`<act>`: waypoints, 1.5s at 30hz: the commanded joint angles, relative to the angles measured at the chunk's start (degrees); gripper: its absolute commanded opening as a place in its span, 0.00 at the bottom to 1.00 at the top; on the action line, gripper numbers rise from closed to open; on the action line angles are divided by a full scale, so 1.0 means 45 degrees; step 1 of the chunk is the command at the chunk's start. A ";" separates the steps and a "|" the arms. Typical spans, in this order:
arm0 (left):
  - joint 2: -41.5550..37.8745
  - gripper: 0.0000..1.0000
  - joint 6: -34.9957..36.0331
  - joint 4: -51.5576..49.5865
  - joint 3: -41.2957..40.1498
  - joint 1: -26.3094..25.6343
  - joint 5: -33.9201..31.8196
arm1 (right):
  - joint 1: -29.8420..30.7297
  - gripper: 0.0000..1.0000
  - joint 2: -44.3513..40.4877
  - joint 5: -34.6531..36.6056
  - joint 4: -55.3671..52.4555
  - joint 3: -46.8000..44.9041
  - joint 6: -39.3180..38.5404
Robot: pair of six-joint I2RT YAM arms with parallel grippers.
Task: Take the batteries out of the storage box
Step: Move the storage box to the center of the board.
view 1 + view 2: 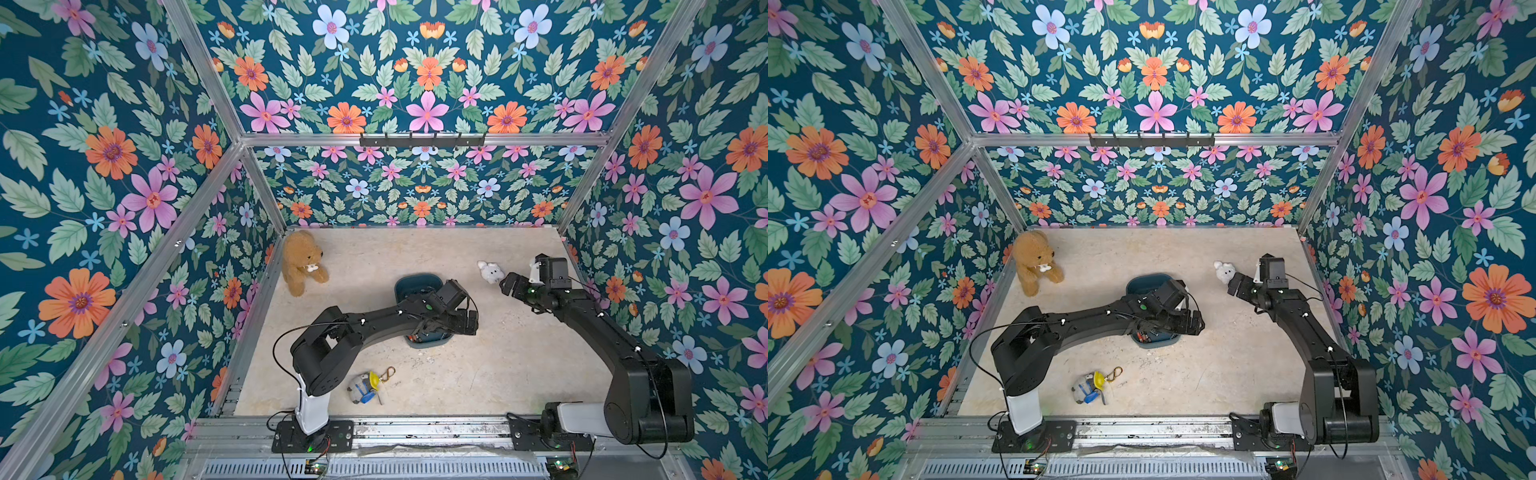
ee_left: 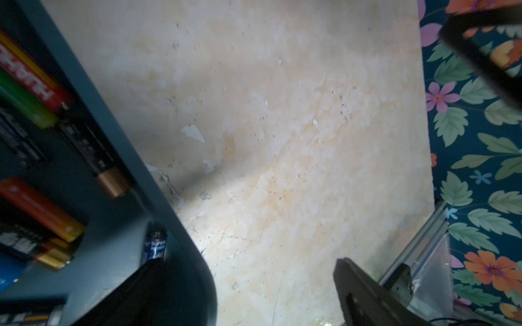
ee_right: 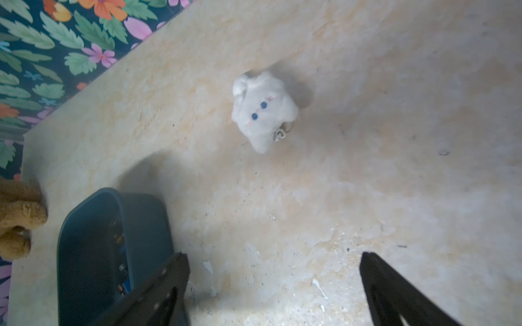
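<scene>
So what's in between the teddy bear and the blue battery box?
Nothing, just bare table. Both top views show an empty strip between the teddy bear and the storage box; the right wrist view shows it too.

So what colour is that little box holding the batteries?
Dark teal-blue, plain with no pattern. The storage box shows best in the right wrist view.
</scene>
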 commanded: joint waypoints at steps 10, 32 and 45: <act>-0.0989 1.00 0.1231 -0.2215 0.1017 0.2665 -0.1151 | 0.3244 0.99 0.2003 0.1230 0.0216 0.0143 0.0513; -0.1783 1.00 0.1772 -0.3620 0.0489 0.4448 -0.2949 | 0.5375 0.99 0.2658 0.1301 -0.0244 0.0166 0.0783; -0.2353 0.99 0.1855 -0.3455 -0.0201 0.4604 -0.3179 | 0.5926 0.99 0.2299 0.3322 -0.1623 0.0600 0.1381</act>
